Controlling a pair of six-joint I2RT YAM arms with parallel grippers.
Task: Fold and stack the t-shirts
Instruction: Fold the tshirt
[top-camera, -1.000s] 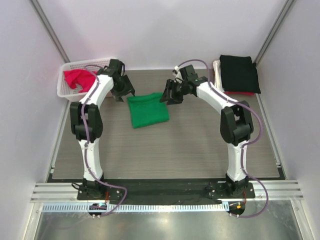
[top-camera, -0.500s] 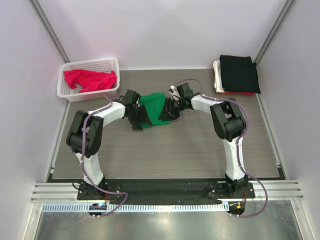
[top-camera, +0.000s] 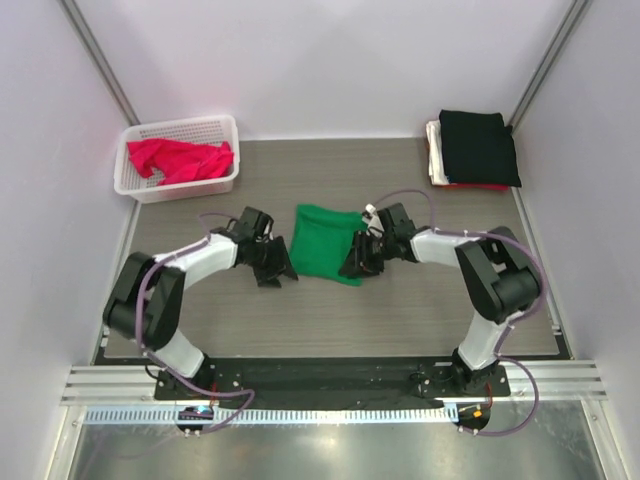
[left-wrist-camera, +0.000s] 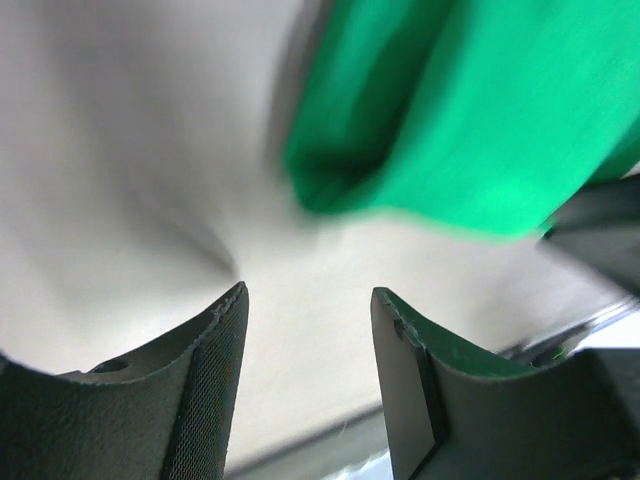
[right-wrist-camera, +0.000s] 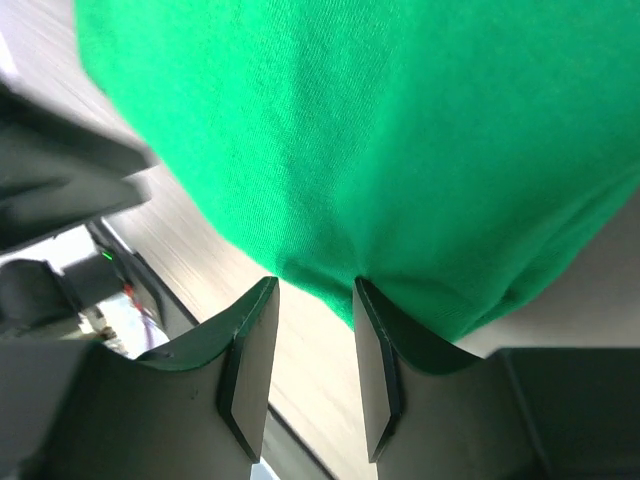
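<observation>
Two wrist cams give what the top cam can't. L gripper (left-wrist-camera: 308, 300) has its fingers spread wide w/ only bare table (left-wrist-camera: 120, 150) btwn them; the green t-shirt (left-wrist-camera: 470, 100) is just ahead & off to one side, not touching. R gripper (right-wrist-camera: 315, 285) has its fingers closer together but still parted, tips against the green t-shirt's edge, which shows in the gap.

Top cam alone shows the rest: basket (top-camera: 185, 188) w/ a red-pink t-shirt (top-camera: 180, 160) well behind-left of the green t-shirt, & a black t-shirt (top-camera: 478, 145) folded well behind-right.

Both arms reach low over the table, elbows out. L gripper sits just left of the green t-shirt, R gripper at its near right corner. Green t-shirt lies folded btwn them.
</observation>
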